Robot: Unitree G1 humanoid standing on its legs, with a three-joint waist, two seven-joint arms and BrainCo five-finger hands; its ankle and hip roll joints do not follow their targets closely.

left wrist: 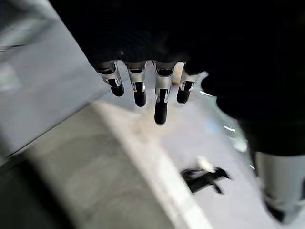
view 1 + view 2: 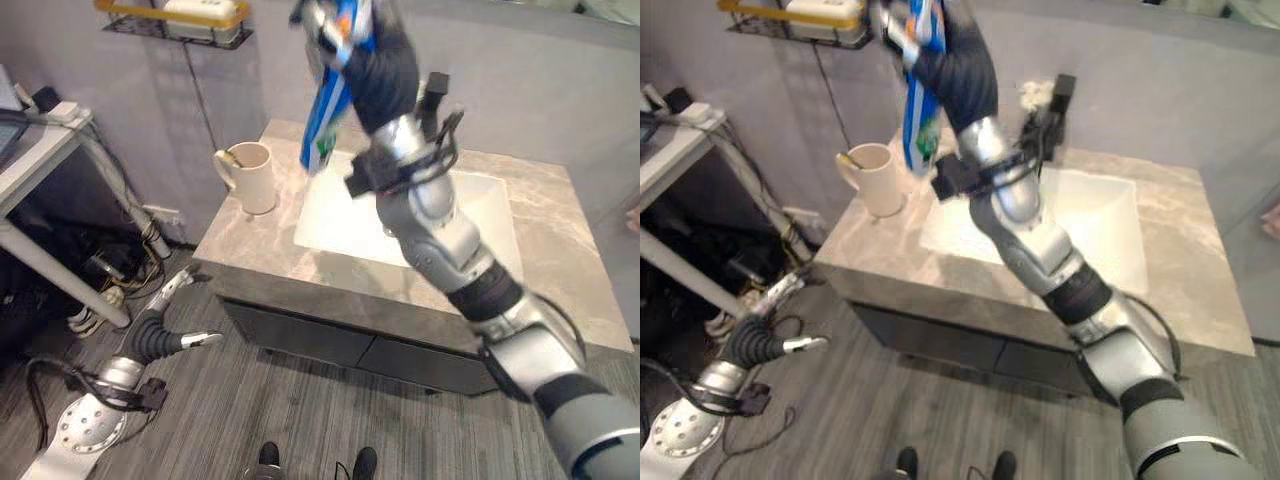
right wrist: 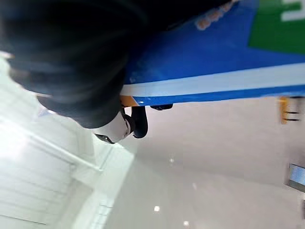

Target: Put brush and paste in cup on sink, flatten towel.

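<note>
Blue paste tube (image 2: 328,105) hangs from my right hand (image 2: 345,35), fingers curled round it, raised high above the marble sink counter (image 2: 560,260), just beside and above the cream cup (image 2: 252,176). A brush handle (image 2: 229,157) already pokes from that cup. My left hand (image 2: 160,330) is held out just above counter height, fingers relaxed, holding nothing.

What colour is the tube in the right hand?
The tube is blue with a white stripe and green patch, clearest in the right wrist view.

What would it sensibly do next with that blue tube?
Probably swing the right hand toward its left and lower: the blue-and-white toothpaste tube hangs beside the cream handled cup, not over its mouth.
</note>
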